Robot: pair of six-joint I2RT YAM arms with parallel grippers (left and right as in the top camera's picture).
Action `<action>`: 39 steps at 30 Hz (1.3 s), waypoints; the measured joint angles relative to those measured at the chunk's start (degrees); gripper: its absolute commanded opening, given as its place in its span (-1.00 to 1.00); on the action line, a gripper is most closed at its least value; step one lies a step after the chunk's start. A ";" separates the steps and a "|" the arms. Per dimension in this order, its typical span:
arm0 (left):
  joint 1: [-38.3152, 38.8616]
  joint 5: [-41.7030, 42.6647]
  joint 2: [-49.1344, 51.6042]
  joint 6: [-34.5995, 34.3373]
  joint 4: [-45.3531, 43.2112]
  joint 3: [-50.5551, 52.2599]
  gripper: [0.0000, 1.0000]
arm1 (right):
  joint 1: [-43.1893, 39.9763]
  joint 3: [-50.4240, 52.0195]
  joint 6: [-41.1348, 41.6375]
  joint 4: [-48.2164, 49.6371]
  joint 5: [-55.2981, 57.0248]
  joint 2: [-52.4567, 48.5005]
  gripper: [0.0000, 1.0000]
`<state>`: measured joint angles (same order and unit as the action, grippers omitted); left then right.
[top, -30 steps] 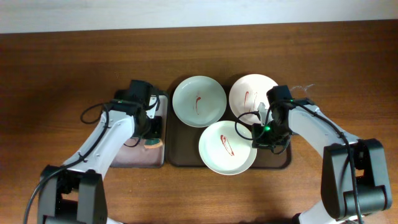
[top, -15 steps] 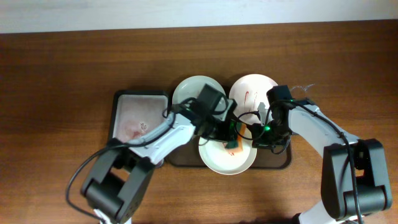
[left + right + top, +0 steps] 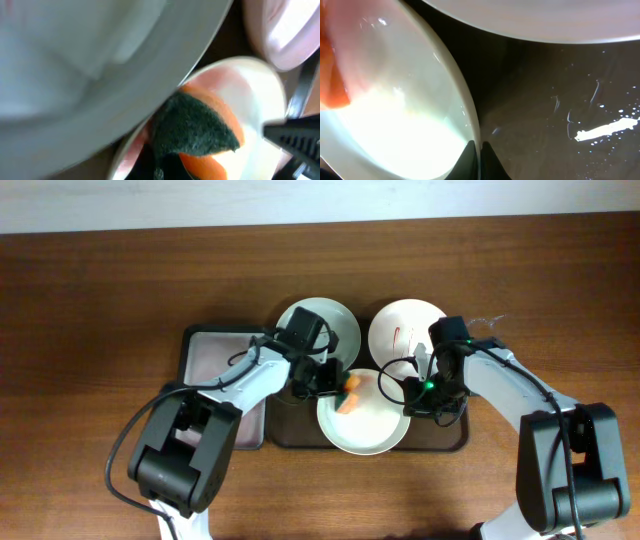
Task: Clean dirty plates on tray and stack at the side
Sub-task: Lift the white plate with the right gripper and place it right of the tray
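Observation:
Three plates lie on the dark brown tray [image 3: 452, 436]. The mint-green plate [image 3: 338, 323] is at the back left and the pinkish-white plate [image 3: 400, 323], with a red smear, at the back right. The white plate [image 3: 368, 425] is in front. My left gripper [image 3: 334, 389] is shut on an orange sponge [image 3: 348, 394] with a dark green scrub side [image 3: 192, 127] and presses it on the white plate's left part [image 3: 250, 95]. My right gripper [image 3: 413, 396] is shut on the white plate's right rim [image 3: 472, 135]. A faint pink smear shows on the white plate.
A smaller narrow tray [image 3: 212, 360] with a pale pinkish interior lies left of the brown tray. The brown tray's bare floor [image 3: 560, 100] has wet specks. Brown wooden table [image 3: 100, 300] lies all round.
My left arm swung from the narrow tray to the white plate with the sponge, then dragged it leftward across the plate. The plate's red smear is spread to a faint pink one. The right arm has not moved.

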<state>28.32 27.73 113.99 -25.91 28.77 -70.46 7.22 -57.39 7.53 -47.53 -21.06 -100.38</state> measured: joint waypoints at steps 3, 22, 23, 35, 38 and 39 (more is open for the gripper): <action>-0.07 -1.01 -4.07 4.42 11.93 0.00 -1.00 | 0.02 -0.07 -0.04 -0.66 0.20 0.00 -0.92; -16.74 -28.22 -18.10 10.36 18.69 0.04 -1.00 | 11.06 -10.78 1.97 -7.21 57.40 19.39 -0.92; -16.72 -28.46 -18.10 10.36 18.60 0.04 -1.00 | 13.97 -10.78 2.75 -7.28 61.24 19.39 -0.92; -16.72 -28.85 -18.10 10.36 18.60 0.04 -1.00 | 16.13 -10.95 13.51 -6.10 74.58 19.43 -0.92; -16.72 -28.87 -18.10 10.36 18.58 0.04 -1.00 | 3.10 -11.06 14.34 -5.55 63.95 19.43 -0.92; -16.72 -28.85 -18.10 10.36 18.58 0.04 -1.00 | -3.58 -11.06 14.64 -5.57 59.74 19.45 -0.92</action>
<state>11.60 -1.13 95.90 -15.55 47.35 -70.41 3.64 -68.45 22.17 -53.10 38.68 -80.93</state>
